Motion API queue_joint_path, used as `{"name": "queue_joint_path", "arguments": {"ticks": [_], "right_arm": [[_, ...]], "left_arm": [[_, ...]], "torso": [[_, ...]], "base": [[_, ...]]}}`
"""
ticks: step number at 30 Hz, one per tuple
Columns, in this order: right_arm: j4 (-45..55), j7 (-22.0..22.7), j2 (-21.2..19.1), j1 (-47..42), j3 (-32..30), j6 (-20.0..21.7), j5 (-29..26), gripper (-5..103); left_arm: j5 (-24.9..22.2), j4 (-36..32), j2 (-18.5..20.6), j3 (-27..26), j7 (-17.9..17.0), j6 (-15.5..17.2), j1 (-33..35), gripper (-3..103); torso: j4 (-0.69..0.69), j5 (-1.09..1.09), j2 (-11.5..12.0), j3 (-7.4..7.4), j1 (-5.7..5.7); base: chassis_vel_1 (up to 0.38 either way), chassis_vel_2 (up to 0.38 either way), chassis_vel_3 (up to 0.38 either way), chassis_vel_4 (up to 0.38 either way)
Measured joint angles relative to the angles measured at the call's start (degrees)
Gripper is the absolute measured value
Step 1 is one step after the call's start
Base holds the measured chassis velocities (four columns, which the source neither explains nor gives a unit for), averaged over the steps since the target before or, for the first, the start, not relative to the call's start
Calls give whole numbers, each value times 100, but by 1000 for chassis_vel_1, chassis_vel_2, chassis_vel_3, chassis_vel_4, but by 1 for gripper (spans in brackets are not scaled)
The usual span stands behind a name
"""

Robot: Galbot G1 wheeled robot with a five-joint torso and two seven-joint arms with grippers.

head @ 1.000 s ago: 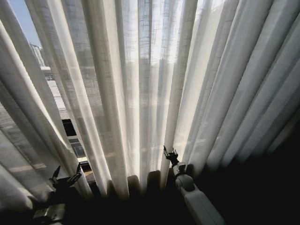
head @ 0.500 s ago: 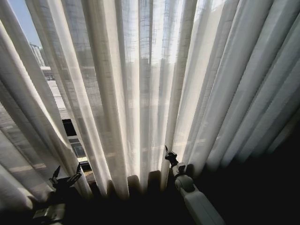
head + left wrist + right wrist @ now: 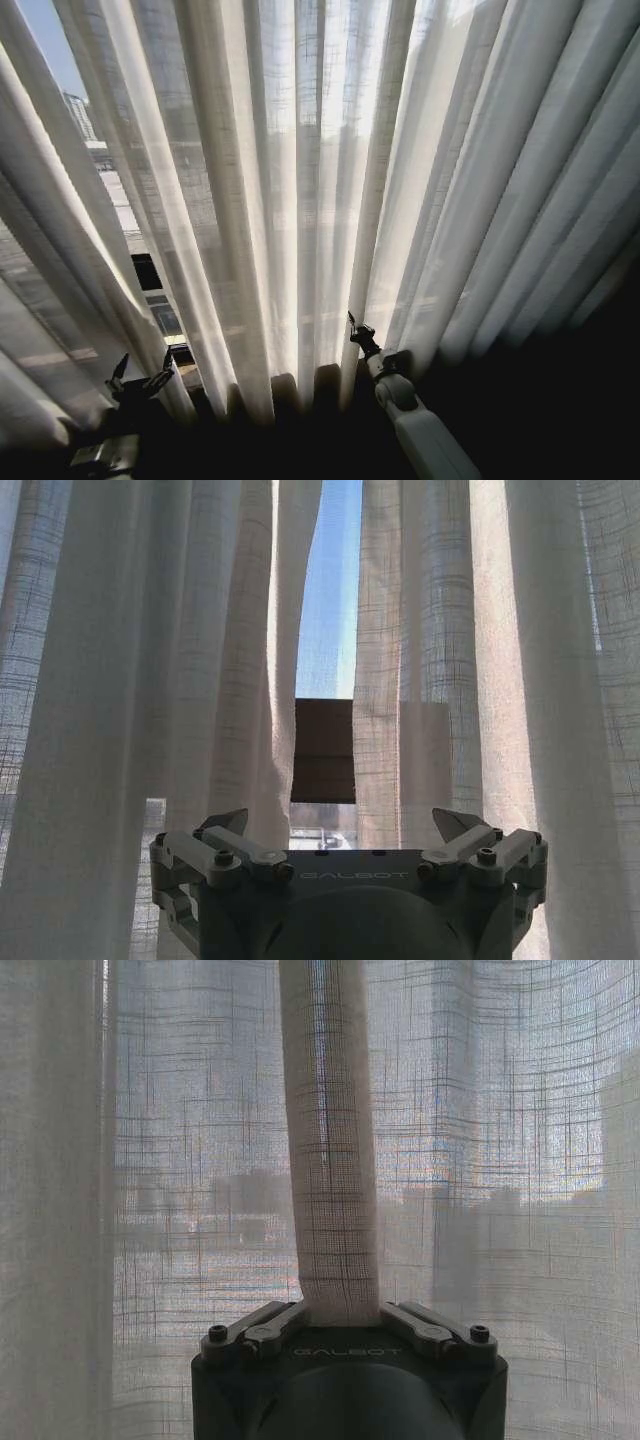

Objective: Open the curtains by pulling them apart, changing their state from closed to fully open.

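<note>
1. You face the sheer white curtains (image 3: 330,170), which hang across the whole window in long vertical pleats. They remain mostly drawn, so the task is at its start.

2. Your right hand (image 3: 340,1322) sits low at the middle of the fabric, with its fingers closed on one narrow pleat (image 3: 328,1140) that rises straight out from between them. In the head view this right hand (image 3: 358,333) is at the foot of the centre folds.

3. Your left hand (image 3: 345,845) waits low on the left with its fingers spread wide and gripping nothing. Just ahead of it a narrow gap (image 3: 328,590) between two fabric edges shows blue sky. In the head view the left hand (image 3: 140,382) is near the bottom left corner.

4. The step in hand appears to be the grasp before the pull. The next move likely calls for dragging the held pleat sideways without letting it slip, while the left hand takes an edge.

5. Counted: two hands, one held pleat, one visible gap. You cannot tell the number of panels.
</note>
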State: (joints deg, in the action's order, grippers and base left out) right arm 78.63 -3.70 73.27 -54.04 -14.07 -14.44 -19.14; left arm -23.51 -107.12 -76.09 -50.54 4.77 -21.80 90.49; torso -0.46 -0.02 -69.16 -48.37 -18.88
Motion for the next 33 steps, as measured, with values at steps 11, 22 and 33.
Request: {"name": "queue_joint_path", "arguments": {"ticks": [11,22,33], "right_arm": [[-134,-172,37,29,-34,-41,-1,0],[-346,-480,116,243,11,-97,9,0],[-523,-589,204,336,36,-142,-7,0]], "left_arm": [[0,0,0,1,0,0,0,100],[0,0,0,1,0,0,0,100],[0,0,0,1,0,0,0,100]], "torso": [[-1,1,0,0,1],[-1,2,0,0,0],[-2,2,-1,0,0]], "base": [[-188,-204,229,202],[-325,-313,325,323],[-368,-355,348,362]]}}
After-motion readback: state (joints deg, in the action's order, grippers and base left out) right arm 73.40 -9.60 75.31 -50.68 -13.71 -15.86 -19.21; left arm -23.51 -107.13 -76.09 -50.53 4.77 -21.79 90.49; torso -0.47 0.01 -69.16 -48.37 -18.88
